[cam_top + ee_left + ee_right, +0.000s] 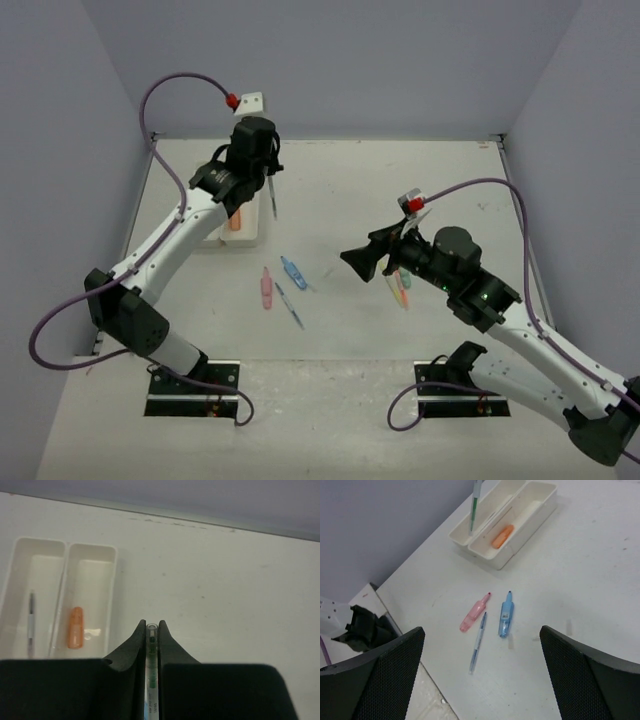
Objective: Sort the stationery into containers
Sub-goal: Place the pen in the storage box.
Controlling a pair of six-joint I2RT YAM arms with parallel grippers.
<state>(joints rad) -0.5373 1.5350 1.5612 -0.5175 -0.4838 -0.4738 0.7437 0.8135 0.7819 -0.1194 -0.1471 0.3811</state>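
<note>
Pinching a clear, green-cored pen (152, 665) lengthwise in the near-shut left gripper (152, 629), tip down, with the left arm stretched far forward and the wrist bent downward. Hanging just right of the twin white trays (114, 575), not over them, and likely needing a short leftward shift toward the compartment holding a thin pen (31, 622). Hovering wide open with the right gripper (360, 260) to the right of the pink piece (475, 612), blue piece (506, 620) and loose pen (478, 642).

We see twin white trays (65, 560) joined side by side: one holds a stubby orange piece (75, 627), the other a thin dark pen (31, 622). A clear green-ink pen (475, 505) hangs upright just right of them. Lying flat (well apart from the trays): pink piece (474, 613), blue piece (506, 621), slim blue pen (477, 643).
</note>
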